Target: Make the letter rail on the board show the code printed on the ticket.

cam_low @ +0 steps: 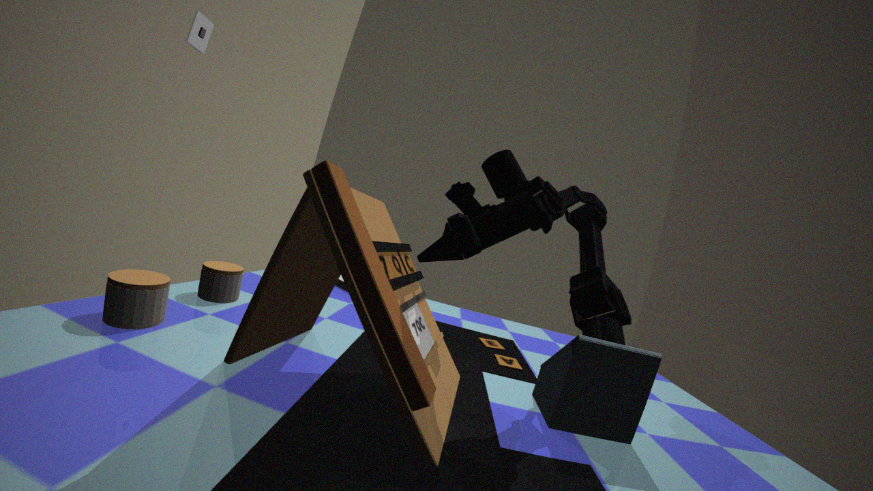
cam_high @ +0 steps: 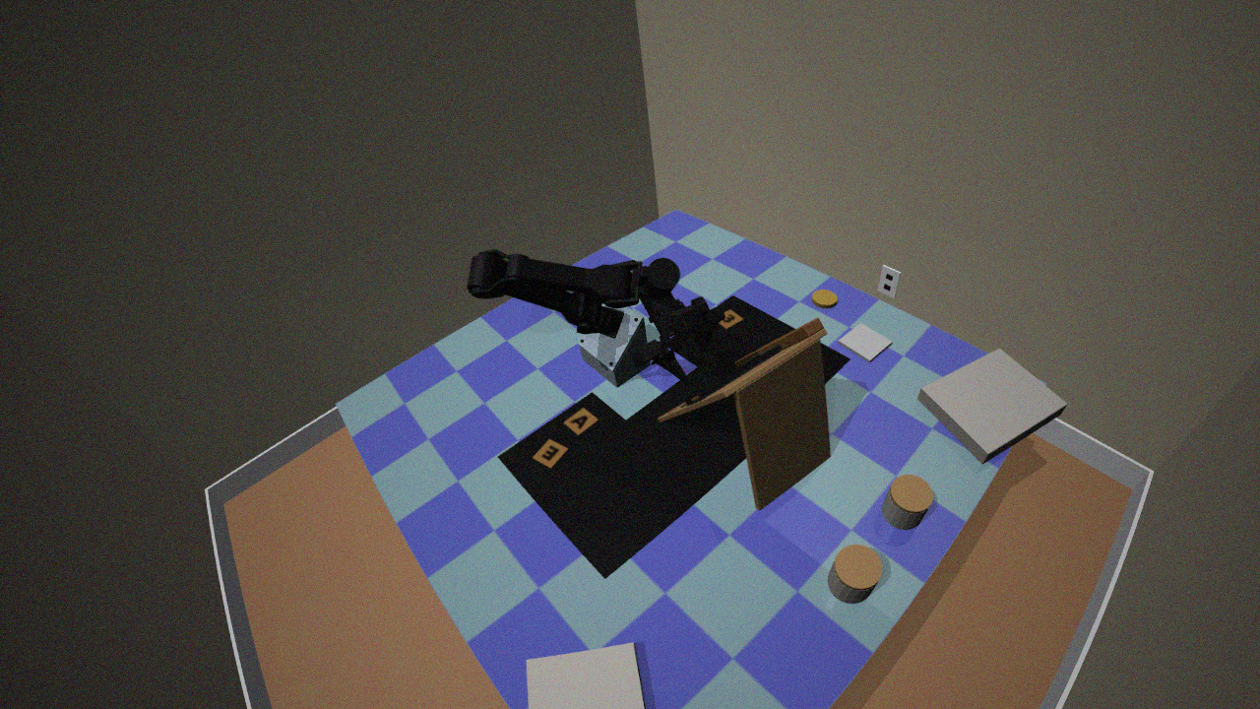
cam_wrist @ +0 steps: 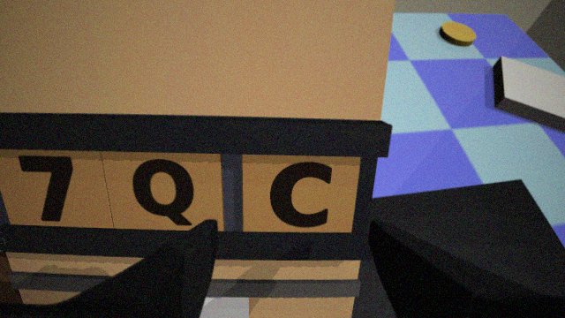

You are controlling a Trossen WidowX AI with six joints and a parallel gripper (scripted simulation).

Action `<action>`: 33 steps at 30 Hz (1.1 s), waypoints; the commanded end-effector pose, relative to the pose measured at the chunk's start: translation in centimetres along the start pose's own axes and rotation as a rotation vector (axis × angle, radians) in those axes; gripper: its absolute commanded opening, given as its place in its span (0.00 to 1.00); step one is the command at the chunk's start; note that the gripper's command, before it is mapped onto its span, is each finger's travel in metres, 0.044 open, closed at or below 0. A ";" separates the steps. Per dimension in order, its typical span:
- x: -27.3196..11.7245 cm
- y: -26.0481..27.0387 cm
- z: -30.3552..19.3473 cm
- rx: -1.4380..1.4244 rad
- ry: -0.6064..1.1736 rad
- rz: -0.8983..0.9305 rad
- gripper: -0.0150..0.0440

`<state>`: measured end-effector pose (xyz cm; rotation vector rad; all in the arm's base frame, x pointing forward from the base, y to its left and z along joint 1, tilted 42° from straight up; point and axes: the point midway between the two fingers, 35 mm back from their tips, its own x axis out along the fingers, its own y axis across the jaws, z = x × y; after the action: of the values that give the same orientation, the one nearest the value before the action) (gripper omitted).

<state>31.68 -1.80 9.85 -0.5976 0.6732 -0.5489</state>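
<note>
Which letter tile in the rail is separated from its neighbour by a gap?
The C tile, rightmost in the rail; the 7 and Q tiles sit flush together.

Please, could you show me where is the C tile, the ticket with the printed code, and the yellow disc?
C tile [cam_low: 408,262] [cam_wrist: 300,194]: exterior and wrist views, on its lettered face.
Ticket [cam_low: 419,331]: exterior view, on its printed front.
Yellow disc [cam_high: 824,297] [cam_wrist: 459,33]: top and wrist views, on its upper face.

The board [cam_high: 784,431] [cam_low: 372,213] [cam_wrist: 194,57] looks like smooth, matt wood; the ticket [cam_low: 419,329] looks papery.
</note>
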 end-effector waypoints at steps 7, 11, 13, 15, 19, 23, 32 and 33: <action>-0.6 -0.1 0.0 0.007 -0.003 -0.002 0.75; -0.8 -0.1 0.0 0.007 -0.003 -0.002 0.75; -0.8 -0.1 0.0 0.007 -0.003 -0.002 0.75; -0.9 -0.1 0.0 0.006 -0.003 -0.002 0.75; -1.0 -0.1 0.0 0.006 -0.003 -0.002 0.75; -1.2 -0.1 0.0 0.006 -0.003 -0.002 0.75; -1.4 -0.2 0.0 0.006 -0.003 -0.002 0.75; -1.4 -0.2 0.0 0.006 -0.003 -0.002 0.75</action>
<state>30.76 -1.07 10.25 -0.5997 0.6756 -0.5469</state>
